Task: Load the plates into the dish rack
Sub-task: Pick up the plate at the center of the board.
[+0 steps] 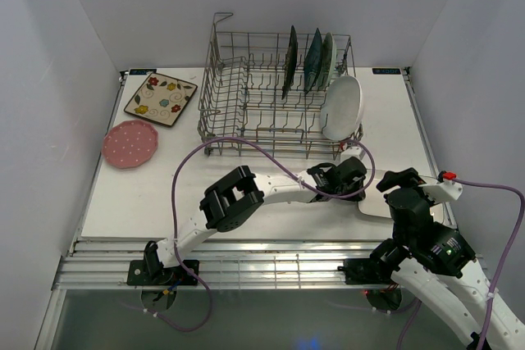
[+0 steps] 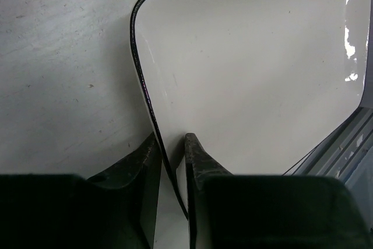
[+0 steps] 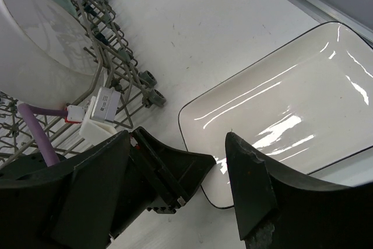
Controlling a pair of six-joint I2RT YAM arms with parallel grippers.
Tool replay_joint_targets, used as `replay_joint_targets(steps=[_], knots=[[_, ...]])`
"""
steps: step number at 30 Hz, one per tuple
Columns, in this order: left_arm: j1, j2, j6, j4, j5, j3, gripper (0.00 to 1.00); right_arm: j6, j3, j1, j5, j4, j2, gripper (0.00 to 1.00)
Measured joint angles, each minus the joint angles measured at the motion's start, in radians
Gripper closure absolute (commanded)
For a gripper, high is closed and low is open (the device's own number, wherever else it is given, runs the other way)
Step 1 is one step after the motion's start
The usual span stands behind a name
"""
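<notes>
**Rim between the jaws**

Your left gripper (image 2: 173, 144) straddles the rim of the white rectangular plate (image 2: 250, 74), jaws nearly together; you cannot tell whether they pinch it. Your right gripper (image 3: 178, 139) hangs wide open, empty, above the plate, which lies on the tabletop (image 1: 164, 194) near the dish rack (image 1: 246, 133).

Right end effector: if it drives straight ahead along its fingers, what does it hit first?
Most likely the white rectangular plate: its corner lies just ahead of the open right end effector. The left end effector straddles that plate's rim close by, so depth is too unclear to rule it out.
</notes>
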Motion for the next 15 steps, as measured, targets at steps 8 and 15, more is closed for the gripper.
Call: replay_joint_targets(steps=[8,15], knots=[[0.000,-0.026,0.000,0.094,-0.006,-0.083,0.79,0.000,0.000,0.000,0.000,0.000,0.000,0.28],[0.001,-0.097,0.027,0.173,-0.005,-0.212,1.00,0.000,0.000,0.000,0.003,0.000,0.000,0.28]])
